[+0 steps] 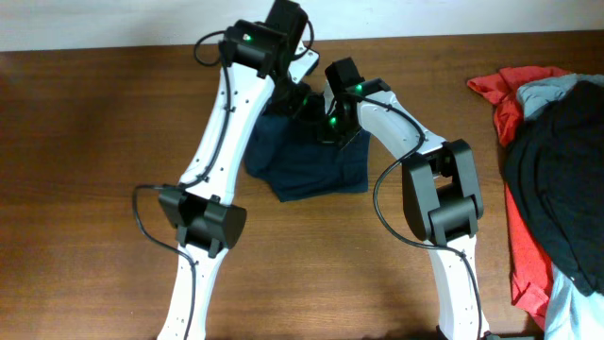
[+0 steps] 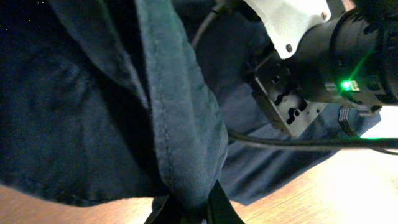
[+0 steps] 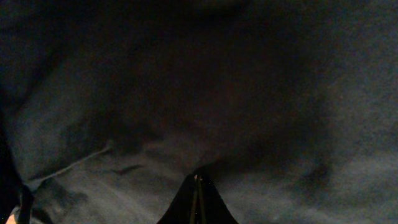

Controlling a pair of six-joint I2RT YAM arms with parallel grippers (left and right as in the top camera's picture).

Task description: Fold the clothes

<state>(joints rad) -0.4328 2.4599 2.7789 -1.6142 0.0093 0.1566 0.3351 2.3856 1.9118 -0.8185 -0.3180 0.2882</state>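
The dark navy shorts (image 1: 311, 168) lie bunched on the wooden table at centre, partly under both arms. My left gripper (image 1: 302, 102) is over their far edge. In the left wrist view it (image 2: 189, 210) is shut on a raised fold of the shorts (image 2: 180, 124), lifted off the table. My right gripper (image 1: 323, 130) is just beside it over the same edge. In the right wrist view its fingers (image 3: 197, 182) are pressed together, and the shorts' fabric (image 3: 249, 93) fills the frame. The right wrist with its green light shows in the left wrist view (image 2: 336, 56).
At the right edge of the table lies a pile: a red garment (image 1: 514, 94), a larger black garment (image 1: 557, 170) on top, and a pale grey-blue piece (image 1: 557, 87). Bare wooden table (image 1: 94, 189) stretches to the left and front.
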